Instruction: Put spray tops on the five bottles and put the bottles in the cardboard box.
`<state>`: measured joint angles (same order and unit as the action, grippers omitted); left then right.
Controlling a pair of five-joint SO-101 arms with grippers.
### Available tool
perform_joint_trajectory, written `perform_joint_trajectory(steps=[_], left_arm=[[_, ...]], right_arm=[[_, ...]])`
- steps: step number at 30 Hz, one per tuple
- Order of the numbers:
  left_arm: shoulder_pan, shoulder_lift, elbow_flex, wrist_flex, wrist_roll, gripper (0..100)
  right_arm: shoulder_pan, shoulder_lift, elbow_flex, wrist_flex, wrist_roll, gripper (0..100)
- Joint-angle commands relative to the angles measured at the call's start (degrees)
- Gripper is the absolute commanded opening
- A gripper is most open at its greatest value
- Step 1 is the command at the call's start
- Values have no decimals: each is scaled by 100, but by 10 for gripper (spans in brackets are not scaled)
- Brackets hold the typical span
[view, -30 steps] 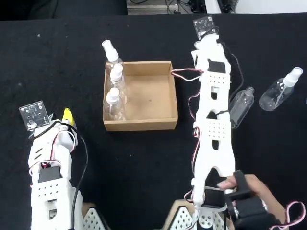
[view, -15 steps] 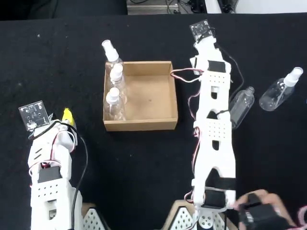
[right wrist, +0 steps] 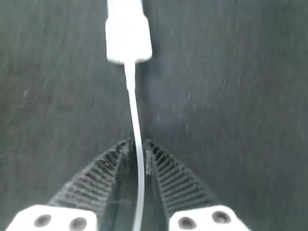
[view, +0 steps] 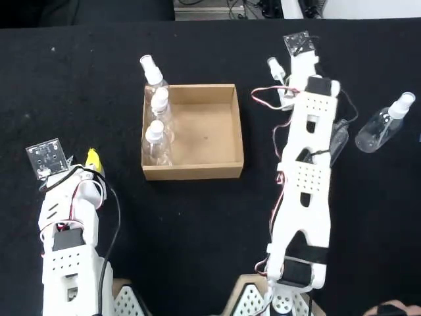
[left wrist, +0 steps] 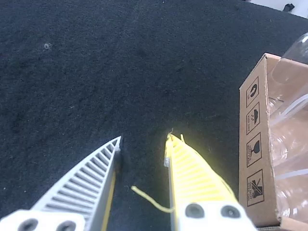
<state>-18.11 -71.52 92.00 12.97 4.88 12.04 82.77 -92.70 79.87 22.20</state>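
My right gripper (right wrist: 137, 153) is shut on the thin dip tube of a white spray top (right wrist: 128, 34), whose head hangs beyond the fingertips over the black table. The high view shows this spray top (view: 275, 68) beside the right arm's tip, right of the cardboard box (view: 204, 172). Beneath that arm lies a capless bottle (view: 341, 137), mostly hidden. A capped bottle (view: 383, 122) lies farther right. Two capped bottles (view: 158, 138) lie along the box's left wall. A third bottle (view: 152, 71) pokes out at its far left corner. My left gripper (left wrist: 143, 144) is open and holds nothing, left of the box.
The black table (view: 79, 79) has free room left of the box and in front of it. The box's right half (view: 214, 131) holds nothing. Cables (view: 266, 99) loop off the right arm toward the box's right wall.
The right arm has swung to the right, bringing the spray top into sight and covering more of the capless bottle. A hand at that arm's base has pulled away. The left arm kept still.
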Motion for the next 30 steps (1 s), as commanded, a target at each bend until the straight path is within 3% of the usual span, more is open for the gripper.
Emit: perform_joint_trajectory(steps=[1,6,11,14,21,26,30], left_arm=[[-57,-97,-57,-132,-53,127],[-57,-97,-57,-132,-53,127],[-57,-97,-57,-141,-53,127],[-57,-97,-57,-141,-53,127],[-57,-97,-57,-141,-53,127],[-57,-97,-57,-132,-53,127],[-57,-97,-57,-123,-53,127]], right_arm=[[97,-963,-277,844,-53,10],[-18,-1191,-198,176,-360,21],[-167,-760,-136,-1530,-1363,185],[-246,-532,-101,-2514,-1495,248],[-615,75,-92,-3956,-668,136],[-791,303,-92,-4018,-378,103],[-782,31,-92,-3191,-387,142]])
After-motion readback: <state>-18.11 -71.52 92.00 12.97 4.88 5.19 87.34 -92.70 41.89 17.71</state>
